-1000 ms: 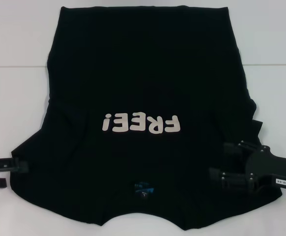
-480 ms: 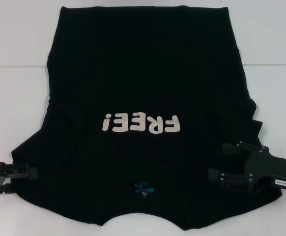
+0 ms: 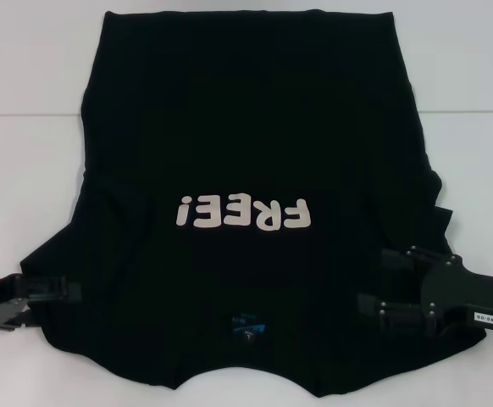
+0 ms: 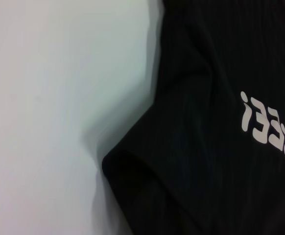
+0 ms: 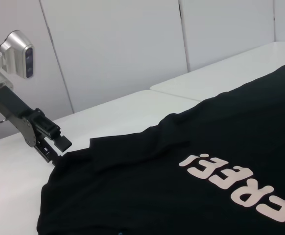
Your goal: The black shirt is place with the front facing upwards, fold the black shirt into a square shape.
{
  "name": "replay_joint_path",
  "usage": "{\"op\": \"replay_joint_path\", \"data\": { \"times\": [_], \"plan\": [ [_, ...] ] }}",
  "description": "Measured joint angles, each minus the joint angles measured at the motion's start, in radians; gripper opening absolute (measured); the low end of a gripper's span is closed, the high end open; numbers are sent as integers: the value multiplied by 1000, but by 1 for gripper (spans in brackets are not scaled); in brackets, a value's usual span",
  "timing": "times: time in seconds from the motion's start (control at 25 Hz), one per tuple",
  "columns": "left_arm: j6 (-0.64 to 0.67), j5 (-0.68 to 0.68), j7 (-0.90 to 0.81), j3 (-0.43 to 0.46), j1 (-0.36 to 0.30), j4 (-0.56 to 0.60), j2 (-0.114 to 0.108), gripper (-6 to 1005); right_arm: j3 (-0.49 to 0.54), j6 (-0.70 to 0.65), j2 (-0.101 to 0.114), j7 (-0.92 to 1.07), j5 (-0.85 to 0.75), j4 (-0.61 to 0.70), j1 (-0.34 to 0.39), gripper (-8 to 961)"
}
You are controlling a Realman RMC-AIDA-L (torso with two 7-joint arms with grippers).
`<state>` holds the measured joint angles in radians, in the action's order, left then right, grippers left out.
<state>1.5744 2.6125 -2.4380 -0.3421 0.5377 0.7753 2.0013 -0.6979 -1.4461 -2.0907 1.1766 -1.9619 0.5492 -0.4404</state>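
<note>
The black shirt (image 3: 246, 127) lies flat, front up, on the white table (image 3: 26, 170), with its collar towards me. Its off-white "FREE!" lettering (image 3: 242, 214) is on the chest and the small blue neck label (image 3: 248, 324) is near the front edge. My left gripper (image 3: 52, 303) is open at the edge of the left sleeve, low by the table; it also shows in the right wrist view (image 5: 57, 142). My right gripper (image 3: 382, 280) is open above the right sleeve, with no cloth between its fingers. The left wrist view shows the sleeve and lettering (image 4: 267, 125).
A seam (image 3: 26, 114) crosses the white table behind the sleeves. White wall panels (image 5: 113, 49) stand beyond the table. Bare table lies to the left and right of the shirt's body.
My left gripper has moved right a little, at the edge of the left sleeve. My right gripper has shifted slightly towards me over the right sleeve. The end of the left sleeve has been pushed in a little; the rest of the shirt has not moved.
</note>
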Motion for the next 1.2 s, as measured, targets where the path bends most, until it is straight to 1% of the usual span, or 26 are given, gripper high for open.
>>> {"op": "replay_joint_path", "data": {
  "times": [0.16, 0.28, 0.44, 0.52, 0.6, 0.84, 1.2],
  "plan": [
    [-6, 3, -2, -4, 0, 1, 0, 913, 0, -3, 1, 0, 0, -2, -1, 935],
    [-15, 15, -14, -28, 1, 7, 0, 907, 0, -8, 2, 0, 0, -2, -1, 935],
    [-28, 45, -31, -70, 3, 35, 5, 900, 0, -16, 3, 0, 0, -2, -4, 934],
    [-32, 50, -34, -76, 3, 41, 7, 897, 1, -21, 3, 0, 0, -2, -4, 934],
    [-35, 51, -35, -75, 2, 44, 7, 690, 1, -25, 3, 0, 0, -1, -4, 934],
    [-37, 52, -35, -74, 1, 45, 7, 493, 1, -32, 4, 0, 0, 2, -3, 934],
    [-37, 46, -36, -73, -1, 45, 7, 268, 2, -36, 5, 0, 0, 4, -4, 935]
  ]
}}
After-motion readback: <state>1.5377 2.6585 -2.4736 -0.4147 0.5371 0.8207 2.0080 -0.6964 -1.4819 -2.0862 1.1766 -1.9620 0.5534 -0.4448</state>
